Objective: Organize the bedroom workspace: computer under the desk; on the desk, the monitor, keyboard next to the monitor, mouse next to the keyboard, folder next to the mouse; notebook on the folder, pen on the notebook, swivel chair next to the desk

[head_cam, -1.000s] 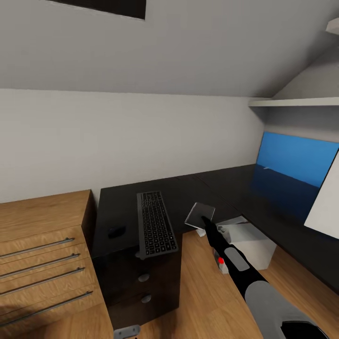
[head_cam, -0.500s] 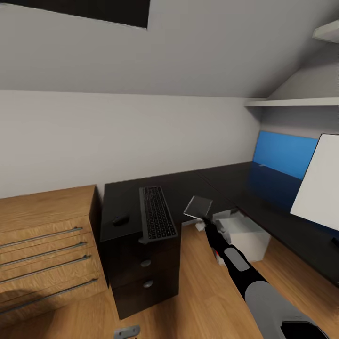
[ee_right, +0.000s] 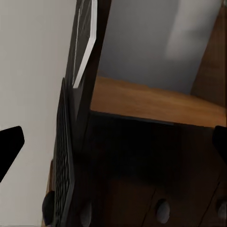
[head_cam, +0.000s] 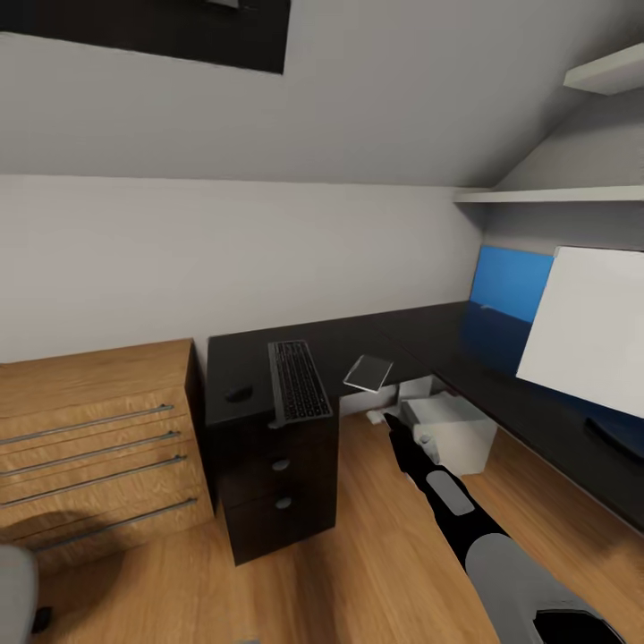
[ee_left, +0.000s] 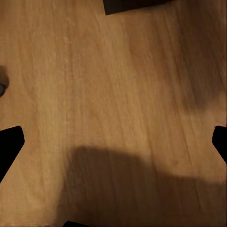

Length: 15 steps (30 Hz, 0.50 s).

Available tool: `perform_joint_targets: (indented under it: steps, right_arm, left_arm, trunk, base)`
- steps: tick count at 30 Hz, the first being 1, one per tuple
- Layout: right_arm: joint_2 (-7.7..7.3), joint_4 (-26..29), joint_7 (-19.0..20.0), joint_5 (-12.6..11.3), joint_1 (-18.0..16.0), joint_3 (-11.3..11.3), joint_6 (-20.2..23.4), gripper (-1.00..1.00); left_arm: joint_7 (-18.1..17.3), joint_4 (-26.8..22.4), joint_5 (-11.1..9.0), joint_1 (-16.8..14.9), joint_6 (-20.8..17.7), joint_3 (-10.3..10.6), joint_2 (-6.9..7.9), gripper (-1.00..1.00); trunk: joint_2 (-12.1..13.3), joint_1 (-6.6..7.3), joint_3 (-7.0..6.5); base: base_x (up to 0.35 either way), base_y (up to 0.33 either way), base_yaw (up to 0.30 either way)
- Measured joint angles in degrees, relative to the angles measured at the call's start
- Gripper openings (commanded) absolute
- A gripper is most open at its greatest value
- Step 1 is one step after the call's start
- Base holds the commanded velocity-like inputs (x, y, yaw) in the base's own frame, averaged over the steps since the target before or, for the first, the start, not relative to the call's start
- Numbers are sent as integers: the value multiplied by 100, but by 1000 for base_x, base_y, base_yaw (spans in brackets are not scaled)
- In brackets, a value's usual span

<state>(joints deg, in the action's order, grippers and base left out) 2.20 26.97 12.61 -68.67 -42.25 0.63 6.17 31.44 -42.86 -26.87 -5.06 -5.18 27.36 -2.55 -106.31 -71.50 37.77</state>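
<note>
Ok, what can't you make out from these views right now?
Wide white-backed monitor: head view, cut by the right edge; its screen side faces away.
Grey padded swivel chair: head view, a sliver at the bottom-left corner; its seat is out of frame.
Small dark lump beside the slim grey keyboard: head view, too small to identify.
Light grey computer box: head view, its top hidden under the glossy black desk.

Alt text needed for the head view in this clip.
An L-shaped black desk along a white wall holds a keyboard and a white-backed monitor. The right arm reaches toward the computer beneath it.
</note>
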Motion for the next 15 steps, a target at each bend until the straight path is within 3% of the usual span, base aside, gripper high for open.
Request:
perform_joint_targets:
  steps: [9, 11, 12, 15]
  right_arm:
    - [-18, -90, 35, 44, 3, 3, -30, 100]
    - [-60, -410, 44, 269, 17, -39, -41, 100]
    - [-102, -731, 57, 591, 32, -71, -76, 100]
    - [-122, -1070, 56, 1006, 37, -91, -227, 100]
  left_arm:
    - [9, 41, 7, 0, 1, 9, -10, 100]
    - [19, 66, 5, 0, -9, 14, -15, 100]
    - [24, 92, 8, 0, -14, 12, -13, 100]
    - [24, 110, 10, 0, -16, 10, -9, 100]
  trunk:
    - [39, 24, -18]
    - [119, 68, -53]
    - [159, 90, -71]
    - [279, 156, -125]
  base:
    - [-73, -17, 0]
    - [-9, -2, 0]
    - [-5, -1, 0]
    - [-3, -1, 0]
